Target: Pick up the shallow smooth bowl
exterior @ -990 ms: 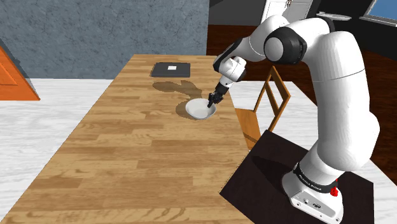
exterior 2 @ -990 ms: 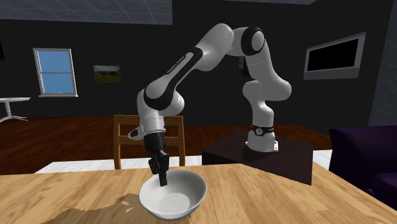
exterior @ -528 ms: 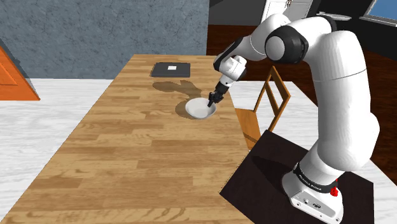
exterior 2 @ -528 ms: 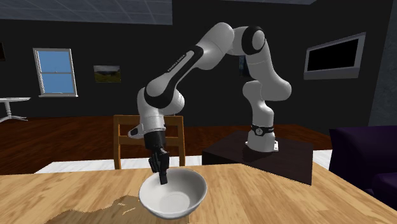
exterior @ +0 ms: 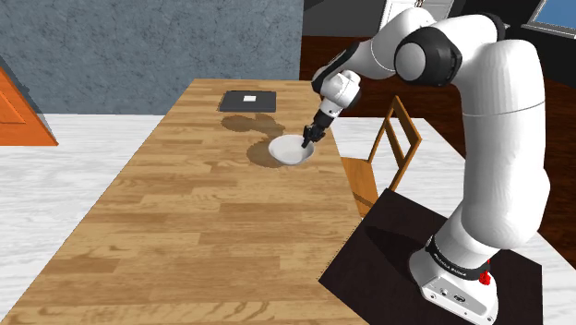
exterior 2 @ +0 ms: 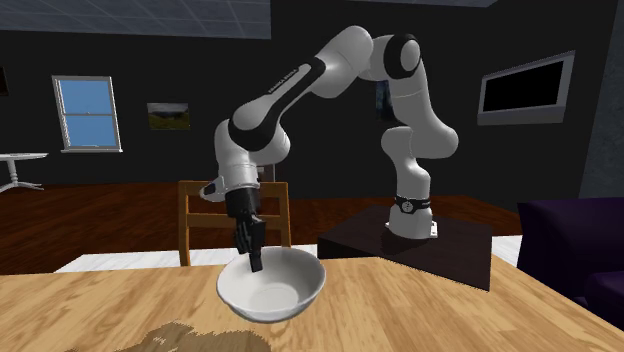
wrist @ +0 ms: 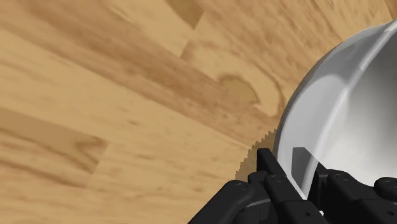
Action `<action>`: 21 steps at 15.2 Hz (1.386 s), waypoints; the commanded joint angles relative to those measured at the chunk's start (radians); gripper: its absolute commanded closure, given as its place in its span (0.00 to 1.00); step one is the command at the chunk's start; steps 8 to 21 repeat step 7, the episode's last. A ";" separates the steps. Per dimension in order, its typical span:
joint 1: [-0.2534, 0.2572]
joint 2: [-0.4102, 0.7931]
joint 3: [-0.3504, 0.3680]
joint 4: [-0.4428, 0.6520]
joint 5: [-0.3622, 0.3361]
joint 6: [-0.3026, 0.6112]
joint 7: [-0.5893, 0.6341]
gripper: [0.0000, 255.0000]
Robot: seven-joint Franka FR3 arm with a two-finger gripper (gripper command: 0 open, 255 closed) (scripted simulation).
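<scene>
A plain white shallow bowl (exterior: pixel 289 149) hangs a little above the wooden table (exterior: pixel 203 222), with its shadow on the wood below it. My black gripper (exterior: pixel 310 138) is shut on the bowl's rim on the side nearest the arm. In the second exterior view the bowl (exterior 2: pixel 272 287) floats clear of the tabletop, tilted slightly, with the gripper (exterior 2: pixel 254 262) pinching its far-left rim. In the wrist view the gripper (wrist: pixel 289 160) clasps the bowl's (wrist: pixel 353 114) wall, one finger outside and one inside.
A dark flat pad (exterior: pixel 247 101) with a white label lies at the table's far end. A wooden chair (exterior: pixel 386 148) stands at the table's edge beside the black stand (exterior: pixel 434 263). An orange object (exterior: pixel 20 111) is at the shoulder view's left.
The gripper has risen with the bowl, which has left the tabletop and now hangs above its shadow. The fingers stay shut on the rim.
</scene>
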 commanded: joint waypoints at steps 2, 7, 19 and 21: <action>0.006 -0.027 -0.009 -0.001 -0.019 -0.017 0.022 1.00; 0.011 -0.056 -0.018 -0.002 -0.040 -0.036 0.046 1.00; 0.011 -0.056 -0.018 -0.002 -0.040 -0.036 0.046 1.00; 0.011 -0.056 -0.018 -0.002 -0.040 -0.036 0.046 1.00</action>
